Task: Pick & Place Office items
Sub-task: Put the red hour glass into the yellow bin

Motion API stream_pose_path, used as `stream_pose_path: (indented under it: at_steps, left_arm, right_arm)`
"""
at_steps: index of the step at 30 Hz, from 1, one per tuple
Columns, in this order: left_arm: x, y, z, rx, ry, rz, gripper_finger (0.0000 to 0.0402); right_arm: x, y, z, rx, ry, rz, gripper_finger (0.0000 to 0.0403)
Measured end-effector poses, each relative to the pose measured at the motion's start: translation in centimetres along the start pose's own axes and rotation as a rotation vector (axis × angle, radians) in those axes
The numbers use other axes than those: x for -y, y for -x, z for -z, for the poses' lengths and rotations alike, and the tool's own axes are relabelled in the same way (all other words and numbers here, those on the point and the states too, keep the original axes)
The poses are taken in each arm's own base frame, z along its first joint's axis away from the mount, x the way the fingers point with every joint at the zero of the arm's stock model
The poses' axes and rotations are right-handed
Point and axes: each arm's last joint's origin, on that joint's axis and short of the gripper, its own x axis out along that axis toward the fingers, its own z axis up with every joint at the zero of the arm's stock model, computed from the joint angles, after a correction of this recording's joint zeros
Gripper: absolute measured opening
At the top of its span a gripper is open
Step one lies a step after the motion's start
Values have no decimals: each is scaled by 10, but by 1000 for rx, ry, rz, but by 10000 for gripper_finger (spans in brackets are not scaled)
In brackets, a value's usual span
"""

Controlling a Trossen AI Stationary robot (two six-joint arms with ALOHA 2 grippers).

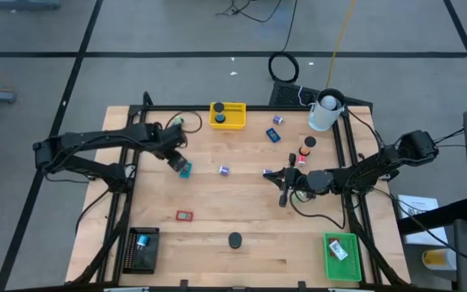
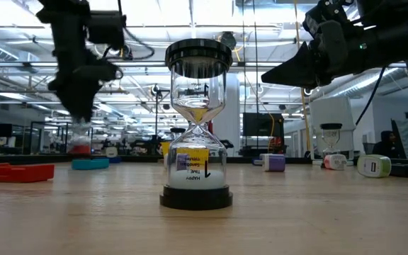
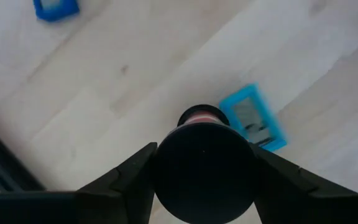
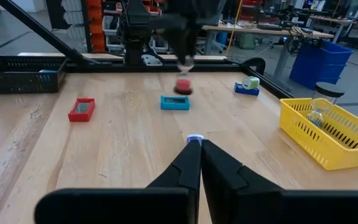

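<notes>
My left gripper (image 1: 177, 161) is shut on a small hourglass with red sand, which shows from above in the left wrist view (image 3: 205, 168) and blurred in the low view (image 2: 80, 138). A teal block (image 1: 185, 169) lies flat on the table just beside it. My right gripper (image 4: 196, 155) is shut and touches nothing, hovering mid-table (image 1: 283, 195) and pointing toward a tiny purple-white block (image 4: 194, 138). A white-sand hourglass (image 2: 198, 127) stands upright on its black base near the table's near edge. Other small blocks lie scattered about. My left gripper pinches the red-sand hourglass by its black round top cap (image 3: 166, 180) between its two fingers, coming from above and pointing down. The hourglass hangs upright below the fingers. Its red lower end (image 4: 184, 85) is close over the table; I cannot tell whether it touches.
A yellow tray (image 1: 228, 114) with black caps sits at the far edge, a white cup (image 1: 324, 112) at the far right. The black tray (image 1: 143, 248) is near left, the green tray (image 1: 342, 253) near right. A red block (image 1: 185, 216) and blue blocks (image 1: 274, 135) lie on the wood.
</notes>
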Motion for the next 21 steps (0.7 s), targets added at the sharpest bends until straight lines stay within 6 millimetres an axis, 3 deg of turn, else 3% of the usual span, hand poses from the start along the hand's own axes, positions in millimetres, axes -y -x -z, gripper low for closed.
stream_pose_path:
  at_steps: [4, 10, 15, 21]
  left_arm:
    - [0, 27, -29, 131, 18, 44, 226]
    - [8, 52, -95, 239, 12, 68, 217]
    - [22, 45, -154, 226, -34, 74, 224]
    - [33, 32, -202, 217, -63, 36, 222]
  right_arm:
    - [0, 0, 0, 0, 0, 0, 8]
    - [0, 0, -1, 6, -3, 0, 8]
    - [0, 0, 0, -1, 0, 0, 8]
    - [0, 0, 0, 0, 11, 0, 8]
